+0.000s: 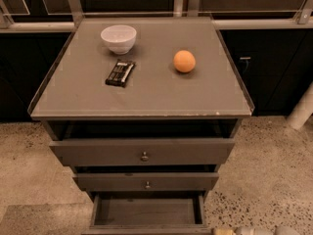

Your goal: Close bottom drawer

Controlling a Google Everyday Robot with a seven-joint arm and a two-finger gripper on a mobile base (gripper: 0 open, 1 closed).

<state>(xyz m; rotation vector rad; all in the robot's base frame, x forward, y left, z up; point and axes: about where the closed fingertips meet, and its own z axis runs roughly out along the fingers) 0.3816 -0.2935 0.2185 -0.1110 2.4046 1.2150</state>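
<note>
The bottom drawer point(146, 212) of the dark grey-brown cabinet is pulled far out, so I look down into its empty inside. Its front panel lies along the bottom edge of the view and its knob does not show. My gripper point(224, 232) shows only as a pale yellowish tip at the bottom edge, just right of the drawer's front right corner. The white arm point(257, 231) runs off to the right behind it. The gripper is beside the drawer; I cannot tell whether it touches it.
The top drawer point(142, 152) and the middle drawer point(145, 181) each stand out a little. On the cabinet top point(146, 94) are a white bowl point(119, 37), a dark snack bar point(120, 73) and an orange point(184, 61). A white post point(302, 109) stands at the right on the speckled floor.
</note>
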